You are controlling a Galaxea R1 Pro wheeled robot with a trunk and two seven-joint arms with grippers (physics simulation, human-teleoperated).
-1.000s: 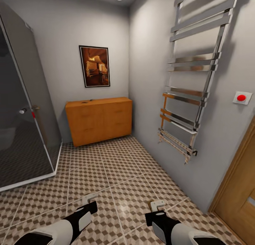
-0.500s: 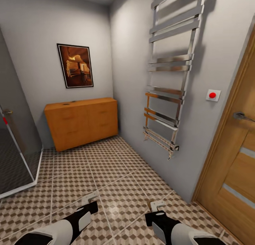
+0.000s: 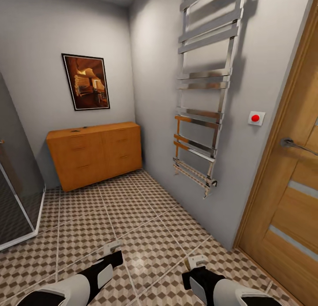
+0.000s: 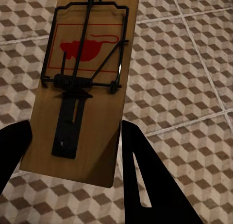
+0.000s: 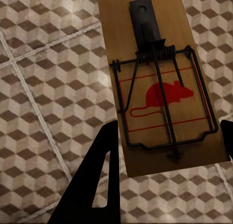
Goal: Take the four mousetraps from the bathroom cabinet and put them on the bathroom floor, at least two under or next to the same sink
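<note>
Each hand carries a mousetrap, a brown board with a red mouse print and a dark wire spring. In the left wrist view one mousetrap sits between the black fingers of my left gripper, which is shut on it. My right gripper is shut on the other mousetrap. Both grippers hang low over the cube-patterned bathroom floor. The orange-brown cabinet stands against the far wall, with small dark things on its top too small to identify. The sink is out of view.
A chrome towel rail hangs on the right wall, with a red button beside it. A wooden door with a lever handle is at the right. A glass shower enclosure stands at the left. A framed picture hangs above the cabinet.
The whole view has swung to the right: shower and cabinet slid left and more of the door shows. Both grippers keep their place in the view, still holding the traps.
</note>
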